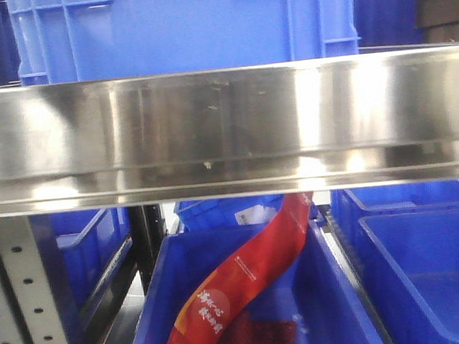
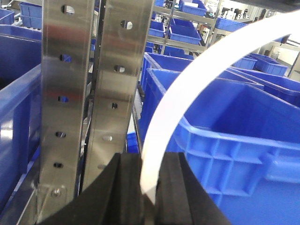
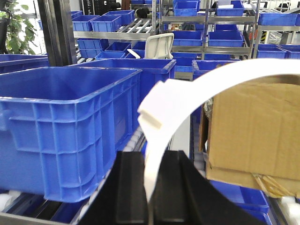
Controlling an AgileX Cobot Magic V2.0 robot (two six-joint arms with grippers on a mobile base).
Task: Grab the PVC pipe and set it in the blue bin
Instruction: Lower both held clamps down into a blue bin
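White plastic, curved and flat-sided, is the item taken as the PVC pipe (image 2: 161, 126); in the left wrist view it rises from between the black fingers of the left gripper (image 2: 149, 187) and arcs up toward the upper right. The left gripper is clamped on it, both fingers pressed against its sides. Behind it stand two perforated steel uprights (image 2: 65, 93), with a blue bin (image 2: 234, 140) just to the right. The right wrist view records the same arrangement: the right gripper (image 3: 152, 187) is closed tight on a white length of pipe (image 3: 225, 77), which bends over toward the right, one cut end showing above the fingers. Whether both grippers hold one continuous piece cannot be determined. A large blue bin (image 3: 70, 122) sits to the left of this gripper and a cardboard box (image 3: 253, 131) to the right. The front view is largely blocked by a stainless shelf beam (image 1: 225, 124); below it a red printed strip (image 1: 246, 275) lies in a blue crate (image 1: 220, 245). Neither gripper nor pipe appears in that view
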